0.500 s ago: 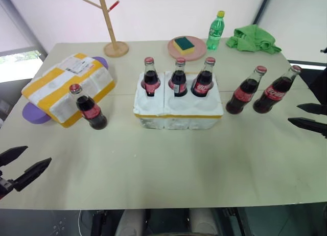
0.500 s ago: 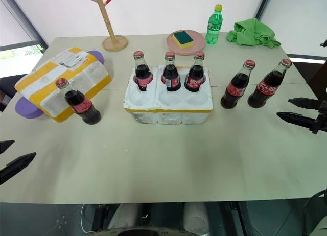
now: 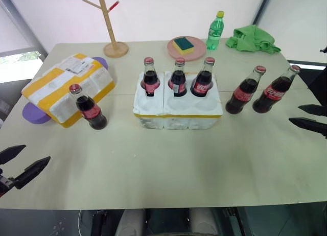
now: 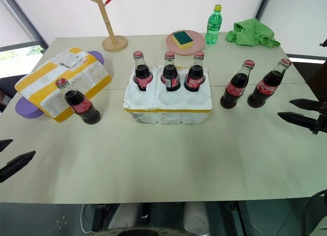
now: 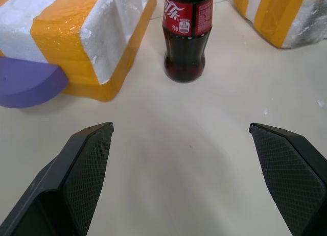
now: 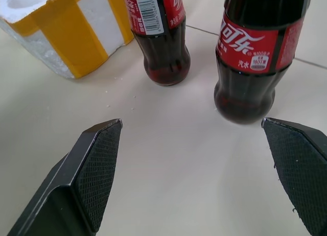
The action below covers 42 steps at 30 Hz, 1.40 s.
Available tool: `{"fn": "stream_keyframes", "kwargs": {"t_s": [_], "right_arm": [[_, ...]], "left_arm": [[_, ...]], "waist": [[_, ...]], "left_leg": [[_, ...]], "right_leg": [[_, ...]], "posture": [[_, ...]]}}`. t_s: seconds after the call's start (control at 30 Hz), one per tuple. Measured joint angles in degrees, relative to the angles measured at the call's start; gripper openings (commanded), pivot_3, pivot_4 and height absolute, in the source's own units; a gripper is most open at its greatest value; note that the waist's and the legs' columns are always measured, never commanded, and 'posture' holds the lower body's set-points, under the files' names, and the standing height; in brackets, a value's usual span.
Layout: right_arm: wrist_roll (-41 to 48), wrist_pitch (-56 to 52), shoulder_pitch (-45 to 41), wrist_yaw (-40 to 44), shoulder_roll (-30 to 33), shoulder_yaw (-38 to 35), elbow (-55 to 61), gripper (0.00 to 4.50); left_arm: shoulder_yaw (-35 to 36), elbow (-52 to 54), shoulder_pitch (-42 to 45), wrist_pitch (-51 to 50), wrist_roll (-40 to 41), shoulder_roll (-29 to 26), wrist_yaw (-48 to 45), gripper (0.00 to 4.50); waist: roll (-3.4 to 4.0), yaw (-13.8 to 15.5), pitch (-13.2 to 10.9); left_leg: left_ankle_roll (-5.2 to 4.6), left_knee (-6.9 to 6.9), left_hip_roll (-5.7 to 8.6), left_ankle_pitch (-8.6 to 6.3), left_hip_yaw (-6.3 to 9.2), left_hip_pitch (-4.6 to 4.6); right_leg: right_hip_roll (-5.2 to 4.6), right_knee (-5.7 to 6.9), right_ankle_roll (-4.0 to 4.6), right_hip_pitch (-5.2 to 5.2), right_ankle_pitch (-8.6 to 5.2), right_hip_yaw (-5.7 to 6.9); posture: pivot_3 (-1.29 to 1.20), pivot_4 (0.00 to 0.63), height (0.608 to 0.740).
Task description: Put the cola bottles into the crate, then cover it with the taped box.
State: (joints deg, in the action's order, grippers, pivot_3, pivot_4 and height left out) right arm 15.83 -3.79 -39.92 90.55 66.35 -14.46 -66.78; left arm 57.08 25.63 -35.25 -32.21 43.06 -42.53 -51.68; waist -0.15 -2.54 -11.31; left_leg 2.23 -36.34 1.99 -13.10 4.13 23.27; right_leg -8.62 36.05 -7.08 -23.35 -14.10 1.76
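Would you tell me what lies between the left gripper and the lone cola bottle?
Bare table separates left gripper from bottle, per left wrist view.

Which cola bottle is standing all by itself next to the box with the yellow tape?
The cola bottle on the robot's left, in front of the taped box. Three others sit in the crate, and two stand together to the crate's right.

I see the beige surface point(image 3: 168, 164) carrying the crate point(image 3: 178, 113), 3 loose cola bottles point(image 3: 246, 92), and the taped box point(image 3: 69, 87). Farther back stand a wooden rack point(image 3: 113, 42), pink plate point(image 3: 176, 51), green bottle point(image 3: 215, 30) and green cloth point(image 3: 253, 39).
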Motion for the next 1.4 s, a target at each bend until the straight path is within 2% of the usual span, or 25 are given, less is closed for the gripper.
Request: {"fn": "stream_keyframes", "kwargs": {"t_s": [0.7,0.87,1.07,1.2,1.3,1.4], "right_arm": [[0.2,0.98,0.85,0.83,0.0,-1.61,1.79,4.5],[2.16,-1.46,3.29,1.56,0.11,-1.57,6.52,4.5],[8.04,-7.12,9.85,1.64,1.14,-1.45,16.24,4.5],[14.71,-13.07,20.33,1.66,2.83,-3.14,29.54,4.5],[18.52,-17.99,27.57,1.66,3.09,-7.83,40.48,4.5],[23.43,-25.11,30.71,0.87,3.13,-14.56,52.51,4.5]], "left_arm": [[-1.94,-0.04,3.96,0.05,-1.36,0.37,2.24,4.47],[-2.73,-0.92,10.68,1.23,-2.64,-0.42,5.21,4.47],[-8.5,-3.65,19.26,1.89,-4.66,-4.47,6.59,4.47],[-15.54,-6.91,23.1,3.79,-7.87,-5.28,5.9,4.47],[-19.49,-9.37,25.4,5.28,-10.04,-5.33,5.46,4.47],[-22.33,-11.69,27.96,6.77,-11.49,-5.33,4.92,4.47]], "waist": [[0.0,0.02,0.0],[-0.01,0.42,0.0],[0.0,0.36,0.01],[0.01,0.46,0.03],[0.01,0.32,0.02],[0.02,0.28,0.03]], "left_leg": [[0.0,-0.02,0.0,0.0,-0.05,-0.04],[0.0,-0.14,-0.02,0.0,-0.03,-0.05],[-0.01,-0.26,-0.01,0.0,-0.06,-0.02],[-0.01,-0.24,-0.03,0.01,-0.04,-0.02],[-0.02,-0.27,-0.03,0.01,-0.06,-0.02],[-0.01,-0.38,-0.08,0.01,-0.06,-0.02]], "right_leg": [[0.01,0.04,-0.02,0.01,0.01,-0.04],[0.02,0.11,-0.03,0.1,0.02,-0.03],[0.01,0.11,-0.12,0.15,0.07,-0.05],[0.05,0.13,-0.23,0.13,0.13,-0.05],[0.04,0.14,-0.26,0.12,0.15,-0.05],[0.07,0.17,-0.2,0.13,0.14,-0.05]], "posture": [[0.0,0.15,0.74],[0.0,0.15,0.74],[0.0,0.15,0.74],[0.0,0.15,0.74],[0.0,0.15,0.74],[0.0,0.15,0.74]]}}
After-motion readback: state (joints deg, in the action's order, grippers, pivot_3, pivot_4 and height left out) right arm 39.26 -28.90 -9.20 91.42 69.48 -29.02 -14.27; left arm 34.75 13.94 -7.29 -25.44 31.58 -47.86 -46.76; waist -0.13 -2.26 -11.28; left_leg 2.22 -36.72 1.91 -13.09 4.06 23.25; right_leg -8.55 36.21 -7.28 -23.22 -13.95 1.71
